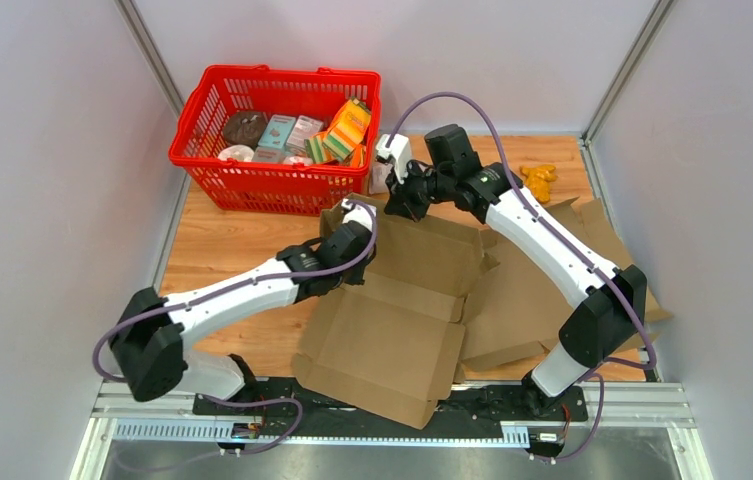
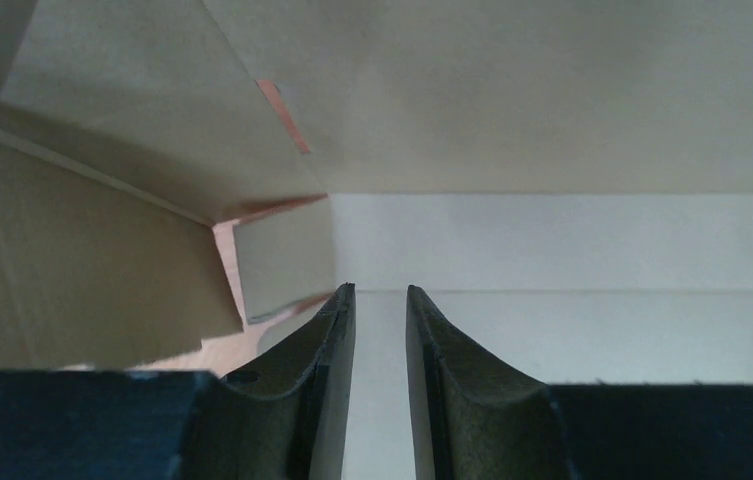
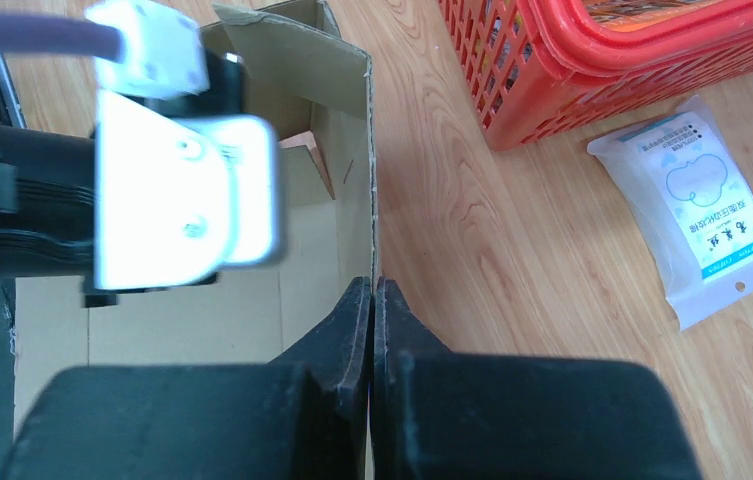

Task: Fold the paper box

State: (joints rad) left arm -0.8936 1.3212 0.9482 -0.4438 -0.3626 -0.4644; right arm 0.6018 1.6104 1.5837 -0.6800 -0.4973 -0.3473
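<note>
While extended (elbow bent), right gripper [image 3: 373, 295] pinches box [image 3: 347, 130].

One red plastic mesh basket [image 1: 262, 172] at far left. Inside it: one round brown item [image 1: 244, 127], one round white item [image 1: 236, 153], one teal carton [image 1: 277, 131], one grey packet [image 1: 304, 130], one orange-and-green carton [image 1: 349, 125], plus smaller packs too crowded to count. Two brown cardboard pieces: one half-folded box [image 1: 422, 260] in the middle, one flat sheet [image 1: 512, 310] at right. One white plastic packet [image 3: 702, 220] with blue print, just right of the basket. One yellow-orange lumpy item [image 1: 539, 180] at far right
</note>
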